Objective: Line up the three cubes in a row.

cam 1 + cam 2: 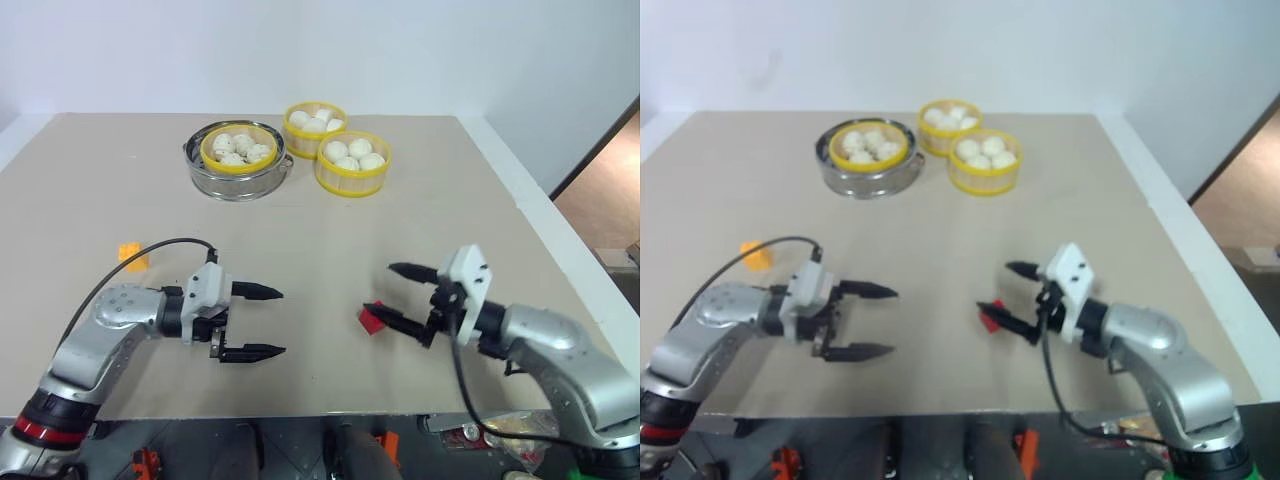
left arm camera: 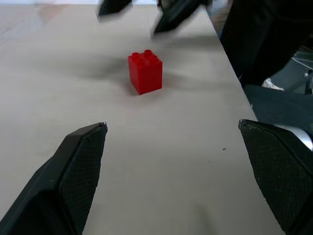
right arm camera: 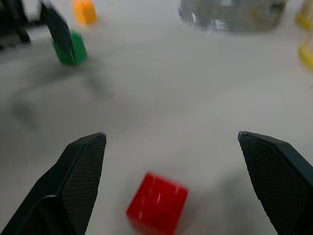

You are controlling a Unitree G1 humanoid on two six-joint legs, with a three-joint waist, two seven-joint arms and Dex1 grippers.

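Observation:
The red cube [image 1: 371, 321] sits on the tan table near the front, just by the lower finger of my right gripper [image 1: 380, 288], which is open and points left toward it. My left gripper [image 1: 281, 321] is open too and points right at the red cube [image 2: 145, 72] from a short way off. In the right wrist view the red cube [image 3: 157, 204] lies low between the open fingers. The green cube [image 3: 72, 49] stands behind one of the left gripper's fingers [image 3: 58, 27]. The orange-yellow cube [image 1: 132, 256] lies at the left, beyond the left arm.
At the back of the table a steel steamer pot [image 1: 235, 186] holds a yellow basket of white buns. Two more yellow baskets of buns [image 1: 352, 180] [image 1: 298, 136] stand to its right. The table's front edge [image 1: 300, 413] runs just below both grippers.

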